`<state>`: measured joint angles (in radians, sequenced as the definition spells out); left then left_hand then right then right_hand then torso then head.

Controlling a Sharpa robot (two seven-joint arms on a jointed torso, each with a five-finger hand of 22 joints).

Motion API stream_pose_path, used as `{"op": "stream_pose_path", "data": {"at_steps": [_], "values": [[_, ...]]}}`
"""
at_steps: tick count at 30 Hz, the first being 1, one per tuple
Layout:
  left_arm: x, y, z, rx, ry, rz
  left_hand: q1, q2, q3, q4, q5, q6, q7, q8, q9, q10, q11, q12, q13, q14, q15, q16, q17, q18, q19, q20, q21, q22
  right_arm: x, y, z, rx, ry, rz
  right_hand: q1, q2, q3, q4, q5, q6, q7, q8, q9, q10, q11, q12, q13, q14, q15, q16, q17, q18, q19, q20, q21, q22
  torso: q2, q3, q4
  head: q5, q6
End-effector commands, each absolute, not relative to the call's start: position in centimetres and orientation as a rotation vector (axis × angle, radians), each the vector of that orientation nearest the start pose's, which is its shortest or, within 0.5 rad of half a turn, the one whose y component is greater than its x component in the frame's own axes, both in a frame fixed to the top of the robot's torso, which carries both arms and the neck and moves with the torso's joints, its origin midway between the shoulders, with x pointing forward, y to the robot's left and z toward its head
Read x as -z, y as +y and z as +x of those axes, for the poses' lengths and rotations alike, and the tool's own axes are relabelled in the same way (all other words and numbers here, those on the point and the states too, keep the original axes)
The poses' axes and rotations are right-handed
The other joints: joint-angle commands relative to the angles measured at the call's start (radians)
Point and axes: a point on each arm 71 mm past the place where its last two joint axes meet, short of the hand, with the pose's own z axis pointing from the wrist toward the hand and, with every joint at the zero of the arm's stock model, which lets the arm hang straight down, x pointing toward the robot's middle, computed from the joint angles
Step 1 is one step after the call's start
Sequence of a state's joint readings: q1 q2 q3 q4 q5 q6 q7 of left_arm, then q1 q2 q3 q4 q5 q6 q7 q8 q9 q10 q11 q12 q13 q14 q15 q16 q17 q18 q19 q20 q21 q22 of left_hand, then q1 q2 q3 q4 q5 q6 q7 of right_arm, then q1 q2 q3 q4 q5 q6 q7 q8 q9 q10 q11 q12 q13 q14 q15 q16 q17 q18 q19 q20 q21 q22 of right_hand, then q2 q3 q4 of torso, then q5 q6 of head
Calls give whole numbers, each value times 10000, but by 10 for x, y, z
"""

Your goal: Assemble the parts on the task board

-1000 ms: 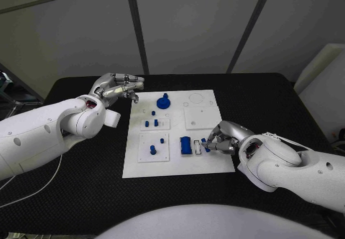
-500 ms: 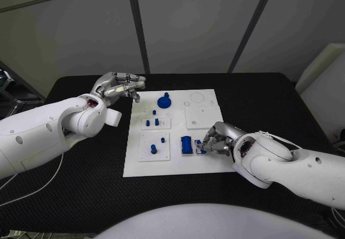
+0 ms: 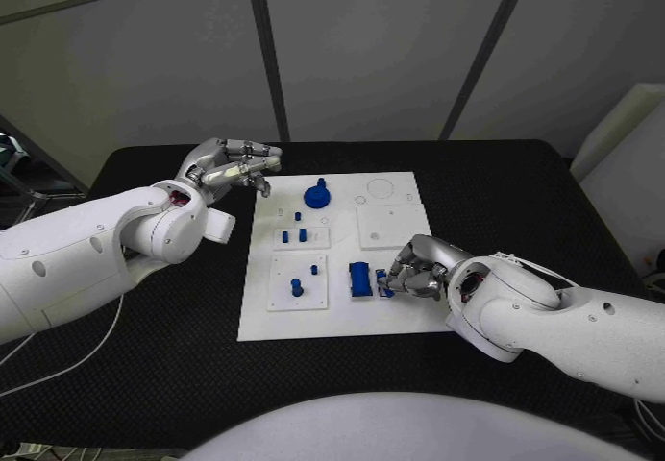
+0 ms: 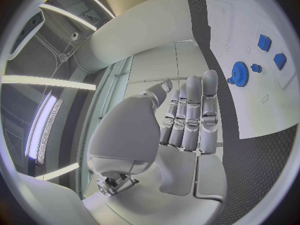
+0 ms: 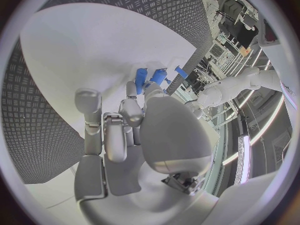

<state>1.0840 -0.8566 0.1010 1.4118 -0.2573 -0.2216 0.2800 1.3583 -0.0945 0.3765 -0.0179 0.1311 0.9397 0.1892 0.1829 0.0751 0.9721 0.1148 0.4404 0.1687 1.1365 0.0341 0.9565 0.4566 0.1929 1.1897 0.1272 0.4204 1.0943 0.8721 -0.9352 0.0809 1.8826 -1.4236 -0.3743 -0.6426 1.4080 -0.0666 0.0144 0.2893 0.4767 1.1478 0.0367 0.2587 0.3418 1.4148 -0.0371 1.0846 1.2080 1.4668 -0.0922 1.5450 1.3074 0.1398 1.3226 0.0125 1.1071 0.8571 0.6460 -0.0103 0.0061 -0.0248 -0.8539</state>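
The black desk carries the white task board at its middle; the board lies flat, with small raised white plates on it and blue parts scattered over them.

The left robot hand hovers just off the board's far left corner, over the desk; the left wrist view shows its fingers held straight and close together with nothing in them, so it is released.

The right robot hand is low over the board's near right area, its fingers bent down round a small blue part; it appears to pinch this piece, which sits just beside the blue block, though the contact is partly hidden; the right wrist view shows blue pieces at the fingertips.

The blue gear stands near the board's far edge; smaller blue pegs stand in the mid-left plate; another peg stands in the near-left plate.
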Motion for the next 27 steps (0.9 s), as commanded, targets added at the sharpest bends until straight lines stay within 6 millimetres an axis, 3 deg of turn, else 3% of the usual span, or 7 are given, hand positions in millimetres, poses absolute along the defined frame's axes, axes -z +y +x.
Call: {"op": "stream_pose_path", "data": {"at_steps": [1,4,8,10,13,16,27], "values": [[195,245,503,14319,15151,-9861,-29,93,11,33,67,-65,10,48,9,-102,13,87,11,-88,6,60,-19,-107,45,19,-50,-18,255,-174,372,-5189,19982,2840,-555,-35,-109,13,348,2,55,30,40,79,51,48,29,950,0,32,2225,-141,11,53,0,23,4,-1,-5,2,3],[195,245,503,14315,15154,-9863,-29,93,11,33,67,-65,10,48,9,-102,13,87,11,-88,6,60,-19,-107,45,19,-50,-18,256,-174,372,-5130,20009,2839,-1136,-41,-350,24,766,7,68,33,66,93,65,83,68,950,11,31,2225,-138,11,65,0,30,2,1,-3,-2,-2],[195,245,503,14309,15162,-9867,-29,93,11,33,67,-65,10,48,9,-102,13,87,11,-88,6,60,-19,-107,45,19,-50,-18,256,-175,373,-5058,19981,2813,-1382,-17,-483,29,811,16,61,42,88,101,60,107,96,948,6,27,2219,-134,8,66,-5,27,-3,-4,-4,-22,-7],[195,245,503,14309,15168,-9869,-29,93,11,33,67,-65,10,48,9,-102,13,87,11,-88,6,60,-19,-107,45,19,-50,-18,256,-176,373,-5044,19955,2795,-1540,-16,-572,29,680,22,65,46,98,103,66,111,104,947,11,24,2215,-135,7,67,-7,27,-3,-6,-4,-22,-8],[195,245,503,14311,15184,-9872,-29,93,11,33,67,-65,10,48,9,-102,13,87,11,-88,6,60,-19,-107,45,19,-50,-18,255,-176,373,-5040,19880,2749,-1920,-13,-830,21,-67,35,67,57,126,113,73,130,129,946,20,21,2212,-134,4,75,-15,24,-5,-4,-1,-21,-10],[195,245,503,14311,15192,-9875,-29,93,11,33,67,-65,10,48,9,-102,13,87,11,-88,6,60,-19,-107,45,19,-50,-18,254,-176,373,-5065,19776,2695,-2149,21,-1025,24,-552,33,67,63,152,113,76,135,145,946,21,19,2210,-133,2,79,-18,27,-7,0,-3,-31,-7],[195,247,503,14270,15188,-9890,-29,93,11,33,67,-65,10,48,9,-102,13,87,11,-88,6,60,-19,-107,45,19,-50,-18,245,-181,365,-5701,19407,2162,-1960,-42,-1334,-22,-1256,24,56,98,228,116,69,182,210,951,13,31,2233,-133,1,76,-18,45,-3,11,-14,-38,24]]}}
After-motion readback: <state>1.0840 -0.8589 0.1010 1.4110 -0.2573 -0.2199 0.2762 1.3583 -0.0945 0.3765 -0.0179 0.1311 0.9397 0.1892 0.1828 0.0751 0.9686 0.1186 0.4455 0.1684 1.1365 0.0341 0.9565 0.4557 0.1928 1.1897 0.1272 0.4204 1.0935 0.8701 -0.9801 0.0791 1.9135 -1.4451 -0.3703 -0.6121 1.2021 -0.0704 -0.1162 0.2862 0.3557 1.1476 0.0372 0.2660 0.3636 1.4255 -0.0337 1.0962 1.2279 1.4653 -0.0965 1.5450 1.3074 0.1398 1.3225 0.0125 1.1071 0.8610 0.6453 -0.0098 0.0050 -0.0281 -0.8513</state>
